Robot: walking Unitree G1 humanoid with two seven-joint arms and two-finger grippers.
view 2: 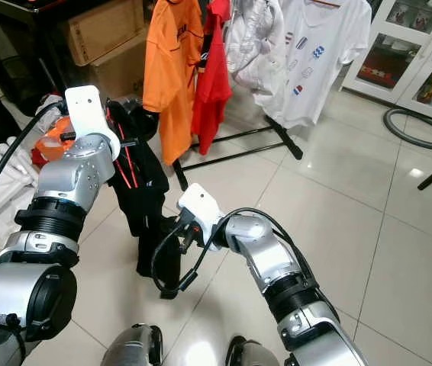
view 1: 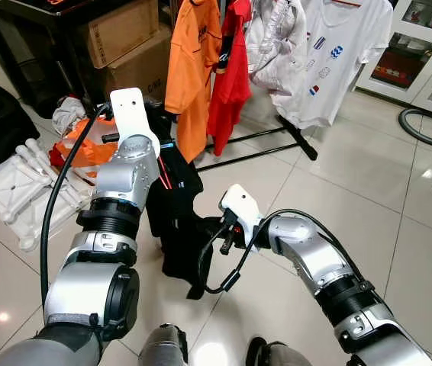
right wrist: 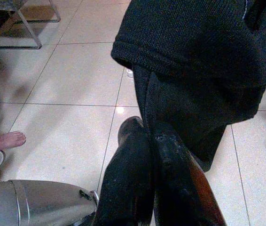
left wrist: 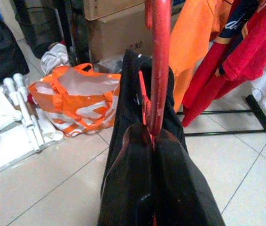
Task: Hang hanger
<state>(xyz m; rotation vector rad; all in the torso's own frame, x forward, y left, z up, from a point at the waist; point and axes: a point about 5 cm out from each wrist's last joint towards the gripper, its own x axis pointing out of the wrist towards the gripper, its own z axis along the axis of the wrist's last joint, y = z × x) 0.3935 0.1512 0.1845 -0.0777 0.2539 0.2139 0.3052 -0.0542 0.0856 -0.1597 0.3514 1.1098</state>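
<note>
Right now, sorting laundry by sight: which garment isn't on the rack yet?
The black garment, on the red hanger in the left gripper; the others hang on the rack.

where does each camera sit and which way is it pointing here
Left eye view: on the head, looking forward and down at the clothes rack and black garment; both silver arms show.
Right eye view: same scene, shifted slightly.
Left wrist view: along the left gripper, shut on the red hanger.
Right wrist view: along the right gripper, down at floor tiles and garment; a person's bare foot.
Shared: all four show the black garment.
</note>
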